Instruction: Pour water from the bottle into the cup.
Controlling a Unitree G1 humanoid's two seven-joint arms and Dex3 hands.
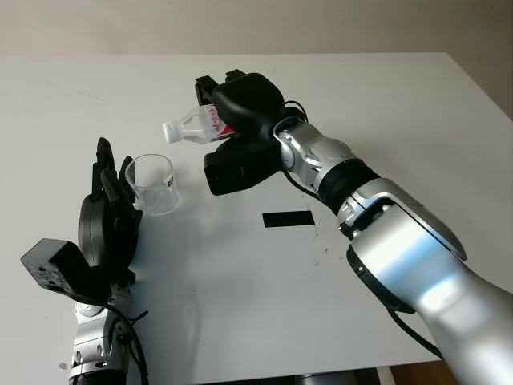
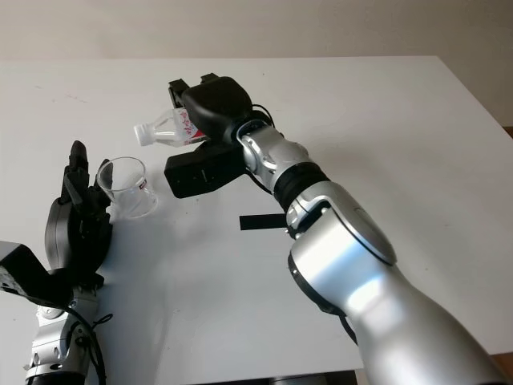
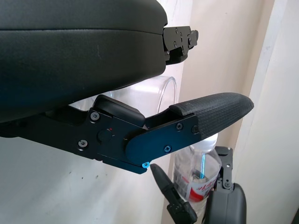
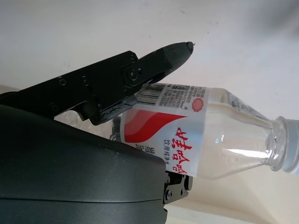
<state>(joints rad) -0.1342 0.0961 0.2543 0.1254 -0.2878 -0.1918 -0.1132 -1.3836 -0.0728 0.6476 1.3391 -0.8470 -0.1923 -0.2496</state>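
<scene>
Bottle (image 1: 192,126): clear plastic, red-and-white label, white cap still on, held above white surface (image 1: 417,120), tipped almost level, capped neck pointing toward cup, up and to right of it, not touching. Right hand (image 1: 232,108): fingers (image 4: 140,70) clenched around bottle's labelled body. Left hand (image 1: 108,216): open, standing just beside cup on its left. Cup (image 1: 152,183): clear, upright on surface. Black tape strip (image 1: 287,219): flat on surface, right of cup.
</scene>
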